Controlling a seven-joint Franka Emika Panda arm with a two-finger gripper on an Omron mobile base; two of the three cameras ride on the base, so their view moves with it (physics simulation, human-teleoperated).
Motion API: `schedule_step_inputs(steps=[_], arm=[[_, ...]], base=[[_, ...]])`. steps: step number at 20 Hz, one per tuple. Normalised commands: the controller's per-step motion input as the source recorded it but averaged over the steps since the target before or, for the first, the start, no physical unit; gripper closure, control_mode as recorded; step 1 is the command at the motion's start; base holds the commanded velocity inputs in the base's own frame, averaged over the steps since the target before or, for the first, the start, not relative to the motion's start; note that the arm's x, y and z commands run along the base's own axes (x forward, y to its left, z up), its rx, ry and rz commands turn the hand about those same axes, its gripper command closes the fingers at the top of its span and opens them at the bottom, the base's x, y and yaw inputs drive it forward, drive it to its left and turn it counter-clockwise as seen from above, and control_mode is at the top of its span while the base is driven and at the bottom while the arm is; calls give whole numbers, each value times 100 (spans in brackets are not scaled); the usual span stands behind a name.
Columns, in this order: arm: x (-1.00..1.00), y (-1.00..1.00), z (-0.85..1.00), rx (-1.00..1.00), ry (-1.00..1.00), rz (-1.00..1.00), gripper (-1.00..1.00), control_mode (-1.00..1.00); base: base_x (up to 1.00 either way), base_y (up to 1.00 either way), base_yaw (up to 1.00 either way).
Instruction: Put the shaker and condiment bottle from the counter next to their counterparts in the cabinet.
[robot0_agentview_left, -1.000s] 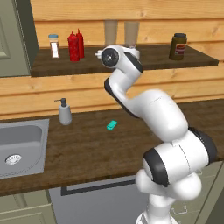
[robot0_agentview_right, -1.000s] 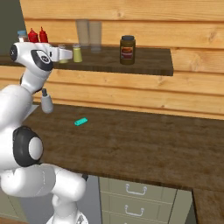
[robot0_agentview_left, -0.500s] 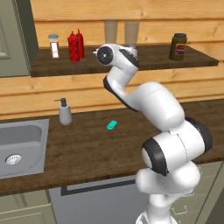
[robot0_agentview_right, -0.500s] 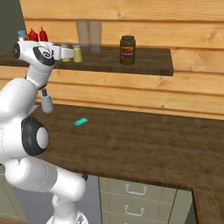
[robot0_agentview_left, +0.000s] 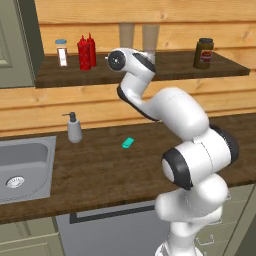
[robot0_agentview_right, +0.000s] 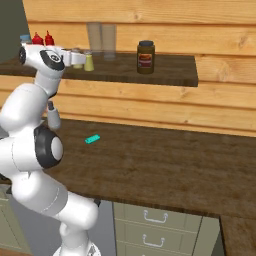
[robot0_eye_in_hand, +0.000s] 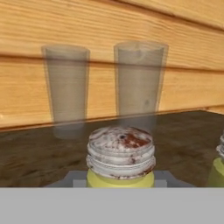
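**Shaker held at cabinet shelf, beside its counterpart**

Shaker (robot0_eye_in_hand: 120, 157) sits pinched in my end effector (robot0_agentview_right: 80, 58), cap up, its worn grey metal top and a strip of yellow body showing in the hand view. In the right base view the shaker (robot0_agentview_right: 76, 57) is held over the dark shelf board of the cabinet (robot0_agentview_right: 165, 75); whether its base touches the board I cannot tell. Just beside it stands the second shaker (robot0_agentview_right: 89, 61), upright on the shelf; its edge shows at the right margin of the hand view (robot0_eye_in_hand: 218, 168).

Behind both, two clear glasses (robot0_eye_in_hand: 139, 83) stand against the light wood planks. Further along the shelf, two red bottles (robot0_agentview_left: 86, 52) stand touching or nearly so, with a clear jar (robot0_agentview_left: 61, 52) with a blue lid near them, next to the grey-green door (robot0_agentview_left: 14, 45). A dark jar (robot0_agentview_left: 203, 52) stands well apart toward the other end.

On the surface (robot0_agentview_left: 100, 170) below lie a small teal item (robot0_agentview_left: 128, 143) and a grey soap dispenser (robot0_agentview_left: 74, 128), near the sink (robot0_agentview_left: 20, 170).
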Motion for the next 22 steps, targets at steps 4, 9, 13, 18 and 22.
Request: schedule_step_inputs(steps=[4, 9, 13, 18, 22], arm=[[43, -6, -30, 0, 0, -1, 100, -100], [30, -3, -38, 0, -1, 0, -100, -100], [8, 0, -39, 0, -5, 0, -100, -100], [0, 0, -34, 0, -8, 0, -100, -100], [0, 0, -28, 0, -6, 0, -100, -100]], base=[[0, 0, 0], [0, 0, 0], [0, 0, 0], [0, 0, 0], [0, 0, 0]])
